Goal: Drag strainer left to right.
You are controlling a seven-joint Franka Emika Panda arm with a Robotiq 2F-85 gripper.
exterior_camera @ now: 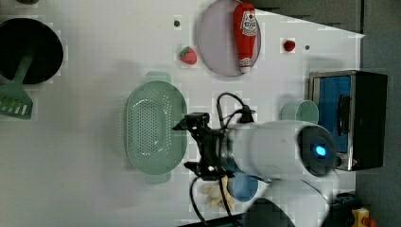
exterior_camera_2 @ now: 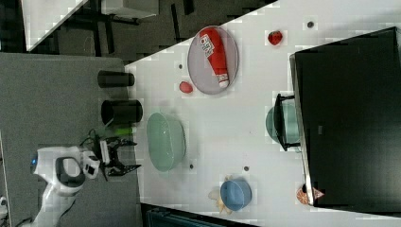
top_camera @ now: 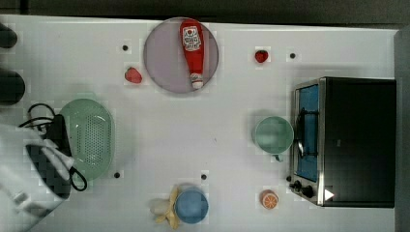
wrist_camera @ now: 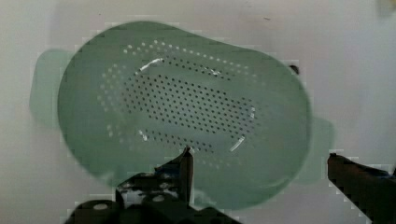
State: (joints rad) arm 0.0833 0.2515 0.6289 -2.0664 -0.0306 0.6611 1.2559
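Spread wide and holding nothing, the end effector hangs high off one long side of the strainer, which sits at the top view's left on the bench, long axis crossing the drag line.

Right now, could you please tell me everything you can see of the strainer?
The strainer is a pale mint-green oblong bowl, plastic by its look, with rounded ends, a small tab handle at each end and rows of tiny holes across its floor. It sits upright and empty on the white table, near the top view's left. The open claw hangs well above the level of its rim, not touching it.
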